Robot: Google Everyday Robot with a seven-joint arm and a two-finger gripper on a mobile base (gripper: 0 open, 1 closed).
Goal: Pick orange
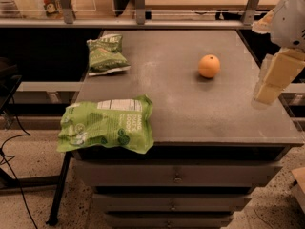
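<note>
The orange (208, 66) is a small round fruit lying on the grey table top (190, 109), right of centre toward the back. My gripper (276, 78) hangs from the white arm at the right edge of the view, above the table's right edge. It is to the right of the orange and a little nearer than it, well apart from it, and nothing shows in it.
A large green snack bag (107, 125) lies on the table's front left corner and overhangs the edge. A smaller green bag (106, 55) lies at the back left. Shelving with rails (143, 18) runs behind the table. Drawers (176, 178) are below the table top, and cables lie on the floor at the left.
</note>
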